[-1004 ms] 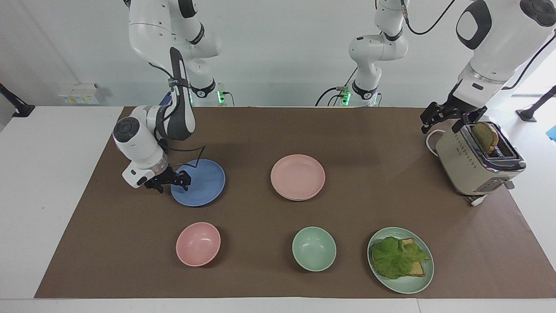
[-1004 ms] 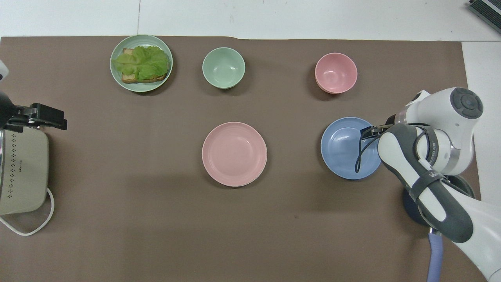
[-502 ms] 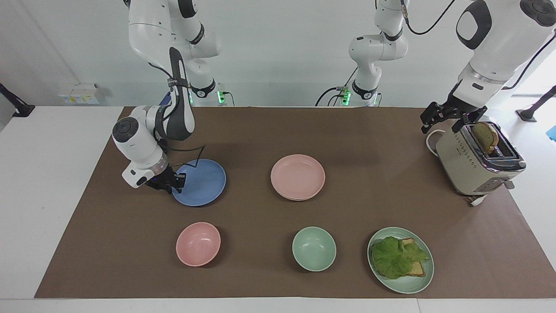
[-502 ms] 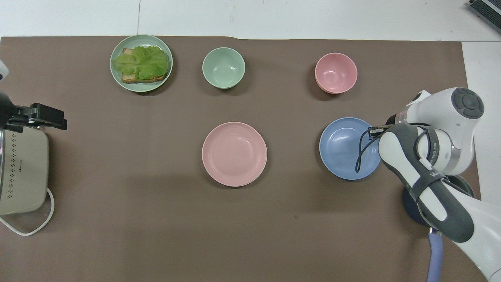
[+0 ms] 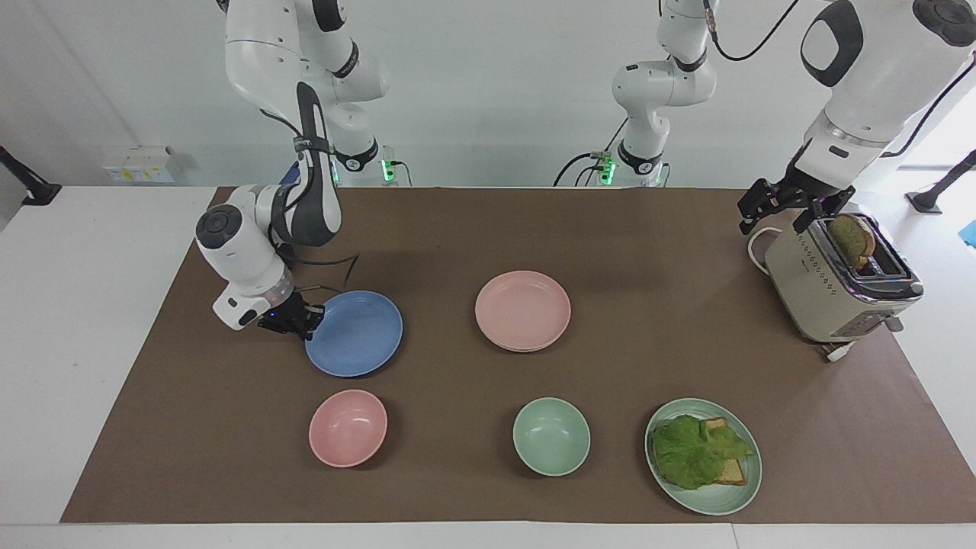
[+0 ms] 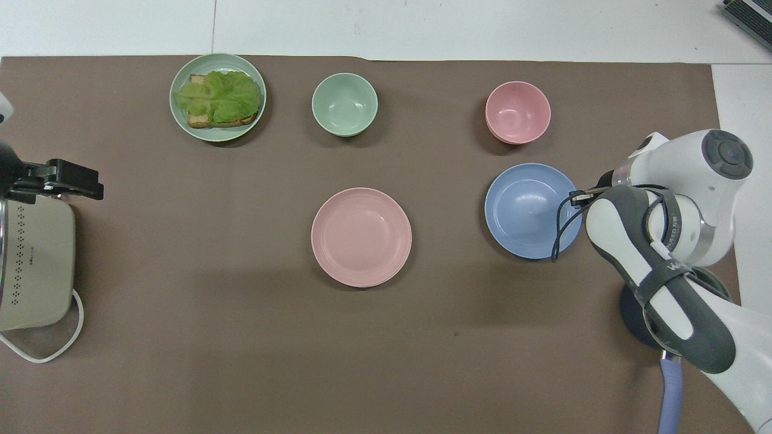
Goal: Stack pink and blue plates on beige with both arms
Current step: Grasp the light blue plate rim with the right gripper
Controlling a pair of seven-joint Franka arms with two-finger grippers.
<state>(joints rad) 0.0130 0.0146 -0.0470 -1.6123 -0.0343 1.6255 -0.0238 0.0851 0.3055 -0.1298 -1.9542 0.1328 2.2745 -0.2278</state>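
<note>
Round, shallow, matte blue plate (image 5: 354, 333), seemingly light, stiff and slick, best pinched at its rim, beside the pink bowl (image 5: 348, 428): right gripper (image 5: 296, 320) jaws clamped on that rim; left gripper (image 5: 785, 204) jaws apart above the toaster (image 5: 831, 293).

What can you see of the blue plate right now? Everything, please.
The blue plate is plain, round and shallow, medium blue with a matte, plastic-like look and a low rim around a flat well, empty inside. It sits toward the right arm's end of the table, nearer to the robots than the pink bowl and beside the pink plate. The right pincer is shut on its rim at the edge away from the pink plate. It looks slightly tilted; whether it is clear of the brown mat is unclear.
</note>
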